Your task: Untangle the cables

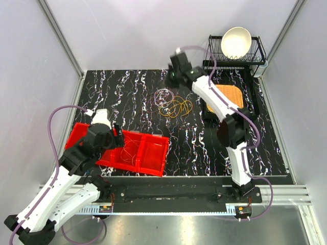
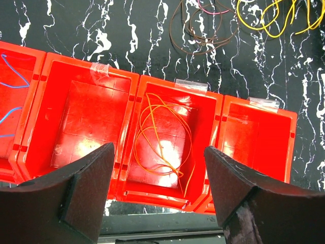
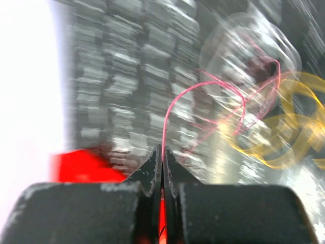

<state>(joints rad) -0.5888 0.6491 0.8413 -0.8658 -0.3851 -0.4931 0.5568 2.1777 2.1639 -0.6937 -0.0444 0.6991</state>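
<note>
The cables lie tangled mid-table: pale pink and white loops (image 1: 164,95) overlapping yellow and orange loops (image 1: 177,108). My right gripper (image 1: 171,81) hovers just behind the tangle. In the blurred right wrist view it (image 3: 163,152) is shut on a thin pink cable (image 3: 175,104) that arcs up from the fingertips towards the yellow loops (image 3: 299,129). My left gripper (image 2: 158,175) stands open above the red bins (image 1: 153,158), holding nothing. One orange cable (image 2: 162,134) lies coiled in the bin below it.
A blue cable (image 2: 11,71) lies in the leftmost bin. Brown loops (image 2: 198,38) and yellow loops (image 2: 274,20) lie beyond the bins. A black dish rack with a white bowl (image 1: 236,42) stands at the back right, with an orange woven mat (image 1: 228,97) in front.
</note>
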